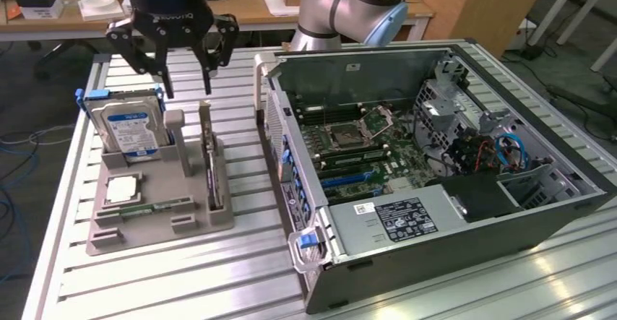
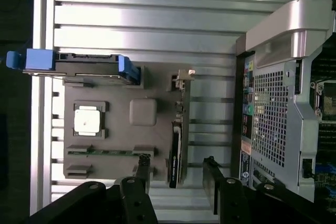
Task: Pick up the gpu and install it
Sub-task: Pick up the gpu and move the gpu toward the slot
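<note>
The gpu (image 1: 208, 162) is a thin dark card with a silvery end bracket. It stands on edge in a slot of the grey holder tray (image 1: 159, 226), at the side nearest the case. My gripper (image 1: 186, 90) hangs open above the tray's back end, clear of the card. In the wrist view the gpu (image 2: 176, 150) lies below the gap between the two black fingers (image 2: 144, 174), and my gripper (image 2: 177, 178) has nothing in it. The open computer case (image 1: 434, 154) lies on the exterior view's right with its motherboard (image 1: 371, 154) exposed.
A silver hard drive (image 1: 130, 128) with a blue-white label stands in blue rails at the tray's back. A processor chip (image 1: 123, 188) and a green memory stick (image 1: 149, 208) lie on the tray. The case wall (image 2: 273, 108) stands close beside the tray. All rest on a slatted metal table (image 1: 193, 284).
</note>
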`<action>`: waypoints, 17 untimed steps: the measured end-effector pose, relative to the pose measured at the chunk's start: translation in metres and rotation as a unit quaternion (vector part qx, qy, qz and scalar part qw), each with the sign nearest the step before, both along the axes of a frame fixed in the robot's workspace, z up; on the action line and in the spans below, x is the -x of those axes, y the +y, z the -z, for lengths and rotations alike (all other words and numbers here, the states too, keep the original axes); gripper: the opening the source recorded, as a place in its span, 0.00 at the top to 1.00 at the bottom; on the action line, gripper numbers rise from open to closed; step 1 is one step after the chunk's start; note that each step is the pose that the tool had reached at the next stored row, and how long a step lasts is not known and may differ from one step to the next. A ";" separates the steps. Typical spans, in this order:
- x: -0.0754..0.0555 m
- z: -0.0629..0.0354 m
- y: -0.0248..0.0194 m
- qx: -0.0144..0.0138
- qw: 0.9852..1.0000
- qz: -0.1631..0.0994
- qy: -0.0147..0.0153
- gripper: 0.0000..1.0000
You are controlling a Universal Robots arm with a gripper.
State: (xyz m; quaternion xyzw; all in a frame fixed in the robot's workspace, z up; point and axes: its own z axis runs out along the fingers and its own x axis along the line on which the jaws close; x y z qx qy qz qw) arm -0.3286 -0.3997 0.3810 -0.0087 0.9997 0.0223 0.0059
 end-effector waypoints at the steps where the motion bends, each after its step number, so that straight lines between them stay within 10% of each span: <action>1: 0.000 0.0018 -0.0007 0.000 1.000 0.000 0.001 0.47; 7: 0.000 0.0103 -0.0052 0.002 1.000 -0.003 0.008 0.47; 17: 0.000 0.0262 -0.0066 0.003 1.000 -0.004 0.006 0.47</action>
